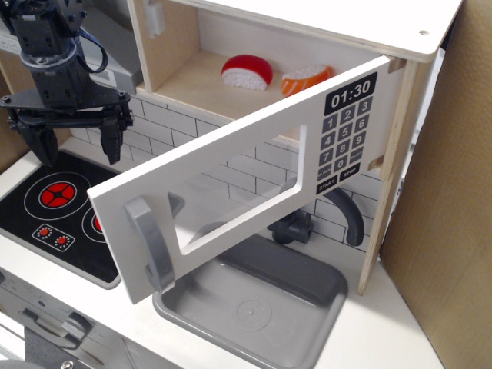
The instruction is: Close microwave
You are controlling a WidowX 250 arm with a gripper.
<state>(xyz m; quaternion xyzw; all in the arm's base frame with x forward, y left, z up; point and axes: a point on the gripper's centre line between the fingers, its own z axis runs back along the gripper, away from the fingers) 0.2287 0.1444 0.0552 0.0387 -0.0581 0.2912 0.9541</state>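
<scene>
The light-wood toy microwave (307, 46) sits upper right, its pale grey windowed door (254, 173) swung wide over the grey plastic sink (261, 296), bar handle (150, 242) nearest us. Our black gripper (77, 142) hangs spread and empty over the black hob (46, 207). We could snag the window frame, or push too low and miss the door's edge.

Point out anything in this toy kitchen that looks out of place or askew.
The microwave door hangs wide open over the grey sink, leaving two toy sushi pieces exposed inside. The gripper hovers open above the stovetop, clear of the door.
</scene>
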